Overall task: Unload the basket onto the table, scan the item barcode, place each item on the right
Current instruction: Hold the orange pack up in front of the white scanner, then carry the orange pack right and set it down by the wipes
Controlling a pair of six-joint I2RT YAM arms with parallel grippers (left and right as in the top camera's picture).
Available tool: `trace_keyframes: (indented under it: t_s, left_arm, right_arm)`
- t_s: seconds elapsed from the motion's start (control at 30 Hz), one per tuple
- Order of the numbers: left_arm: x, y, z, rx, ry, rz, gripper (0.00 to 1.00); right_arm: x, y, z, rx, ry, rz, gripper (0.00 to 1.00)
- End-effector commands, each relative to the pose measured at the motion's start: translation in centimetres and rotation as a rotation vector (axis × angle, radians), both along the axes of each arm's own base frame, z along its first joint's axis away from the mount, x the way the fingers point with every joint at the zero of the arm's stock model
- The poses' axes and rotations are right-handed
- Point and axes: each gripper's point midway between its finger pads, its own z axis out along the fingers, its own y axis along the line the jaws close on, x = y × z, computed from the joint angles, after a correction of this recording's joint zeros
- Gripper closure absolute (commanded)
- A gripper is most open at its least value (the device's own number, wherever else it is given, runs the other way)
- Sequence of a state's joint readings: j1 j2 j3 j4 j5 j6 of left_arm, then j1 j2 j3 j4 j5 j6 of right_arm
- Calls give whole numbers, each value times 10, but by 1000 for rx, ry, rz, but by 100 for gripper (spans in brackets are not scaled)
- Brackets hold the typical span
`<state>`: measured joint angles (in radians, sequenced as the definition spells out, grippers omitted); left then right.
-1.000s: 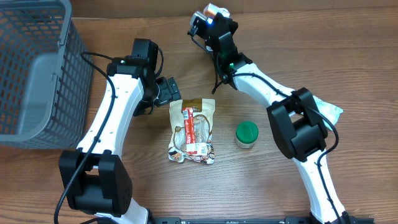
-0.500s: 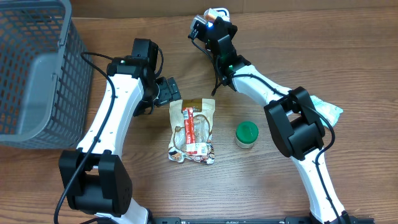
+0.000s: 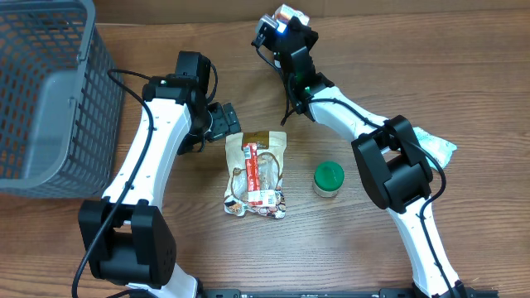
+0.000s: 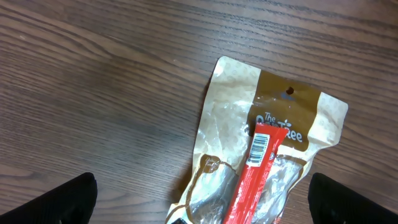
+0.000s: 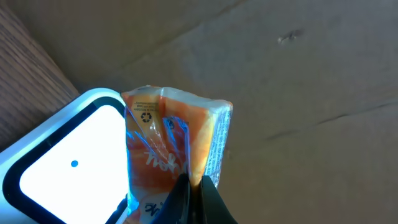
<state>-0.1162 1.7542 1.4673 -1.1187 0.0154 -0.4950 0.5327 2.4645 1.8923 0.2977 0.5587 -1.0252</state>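
Right gripper point(image 5: 194, 198) is pinched shut on the lower edge of the orange packet point(image 5: 177, 130). The packet stands up out of the fingertips, its crinkled film against or just beside the right rim of the scanner point(image 5: 59, 165). The grip looks thin, on slick wrap. I judge the packet could twist or slip, and I cannot tell which face carries the barcode, so a creased or turned-away code may give no read.

From overhead, that gripper sits at the far edge of the desk point(image 3: 464, 66) with the packet poking past it. The snack pouch point(image 3: 257, 174) lies well apart from the scanner, nearer the robot. Left gripper point(image 3: 225, 122) hangs wide open, empty.

At the left wrist, its fingertips straddle the pouch's top end without touching it — a careless descent could snag it.
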Motion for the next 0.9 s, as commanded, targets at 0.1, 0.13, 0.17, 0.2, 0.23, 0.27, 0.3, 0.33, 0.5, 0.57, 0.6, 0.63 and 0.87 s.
trace_keyframes:
  t_s: [0.1,0.13,0.17,0.2,0.23,0.27,0.3,0.33,0.5,0.57,0.6,0.63,0.87]
  left_arm:
    - [5,-2,14,-10,-43,3,0]
    - [5,-2,14,-10,-43,3,0]
    - [5,-2,14,-10,-43,3,0]
    - [5,-2,14,-10,-43,3,0]
    - [5,-2,14,-10,-43,3,0]
    - [5,-2,14,-10,-43,3,0]
    - [5,-2,14,-10,-43,3,0]
    - [5,-2,14,-10,-43,3,0]
    - [5,-2,14,-10,-43,3,0]
    - [5,-2,14,-10,-43,3,0]
    - [5,-2,14,-10,-43,3,0]
    - [5,-2,14,-10,-43,3,0]
    - [5,-2,14,-10,-43,3,0]
  right_arm:
    - [-5,-6,15,213,7,-95,97]
    - [-7,-8,18,249,19,-106,97]
    - [-10,-10,23,297,30,-120,97]
    - [-12,-11,29,337,37,-132,97]
    - [-14,-14,37,375,39,-143,97]
    - [-17,-17,46,416,40,-155,97]
    - [-20,-19,55,442,41,-163,97]
    - [-23,-23,65,466,41,-171,96]
    - [-55,-56,116,604,98,-262,96]
    - [-71,-73,126,659,136,-317,97]
    - [-78,-81,128,686,156,-350,96]
    - [-89,-92,130,720,183,-394,97]
    - [-174,-158,84,756,558,-683,96]
